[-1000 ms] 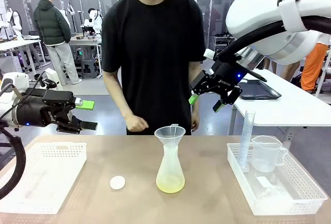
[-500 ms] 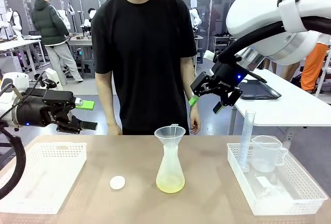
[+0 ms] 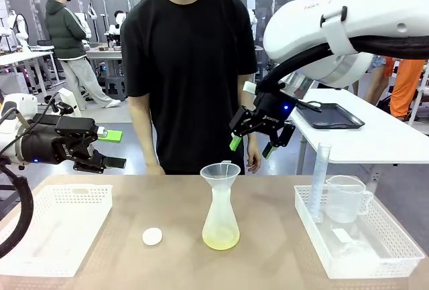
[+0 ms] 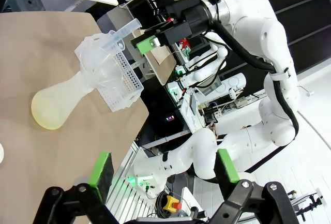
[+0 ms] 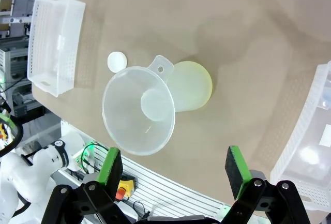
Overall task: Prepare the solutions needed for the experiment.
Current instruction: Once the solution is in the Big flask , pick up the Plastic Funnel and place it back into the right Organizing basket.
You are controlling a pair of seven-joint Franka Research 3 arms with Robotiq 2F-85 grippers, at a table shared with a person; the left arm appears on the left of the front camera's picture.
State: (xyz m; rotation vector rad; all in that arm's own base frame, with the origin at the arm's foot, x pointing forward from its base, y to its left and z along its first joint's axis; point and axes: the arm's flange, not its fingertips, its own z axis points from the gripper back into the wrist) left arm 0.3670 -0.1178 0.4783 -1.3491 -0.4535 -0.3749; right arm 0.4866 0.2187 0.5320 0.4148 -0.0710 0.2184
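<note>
Front view: fixed, robot's side, facing across table (image 3: 281, 270) toward person (image 3: 188, 69). Right wrist view: overhead, looking down. Left wrist view: rolled, looking sideways across table. All three share flask (image 3: 220, 213) holding solutions (image 3: 220, 240).

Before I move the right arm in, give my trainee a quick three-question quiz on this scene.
1. True or false: the funnel sits in the neck of the flask.
2. Where is the white disc? A in the funnel; B on the table, apart from the flask; C inside the flask.
3. What does the right gripper hold?
Key: 1 true; 2 B; 3 nothing, it is open.
</note>
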